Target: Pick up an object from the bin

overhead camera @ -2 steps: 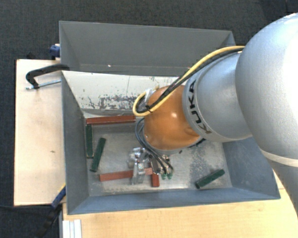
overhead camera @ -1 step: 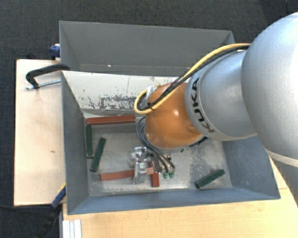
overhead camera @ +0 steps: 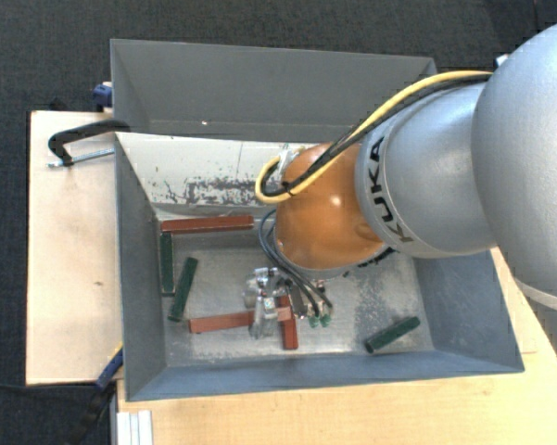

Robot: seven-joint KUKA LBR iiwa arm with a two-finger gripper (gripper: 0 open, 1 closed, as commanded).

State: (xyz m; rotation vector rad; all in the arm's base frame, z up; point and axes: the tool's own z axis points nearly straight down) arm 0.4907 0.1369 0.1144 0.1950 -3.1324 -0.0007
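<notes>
A grey metal bin (overhead camera: pixel 139 276) is entered from its right side by the arm (overhead camera: pixel 463 156). Six bars are counted in it, three red-brown and three dark green. The gripper (overhead camera: pixel 273 311) is held low near the middle of the front wall, over a short red-brown bar (overhead camera: pixel 289 334) whose long axis is pointed from back to front. A longer red-brown bar (overhead camera: pixel 218 323) is laid along the front wall just to its left. Whether the gripper is wide or narrow cannot be told
</notes>
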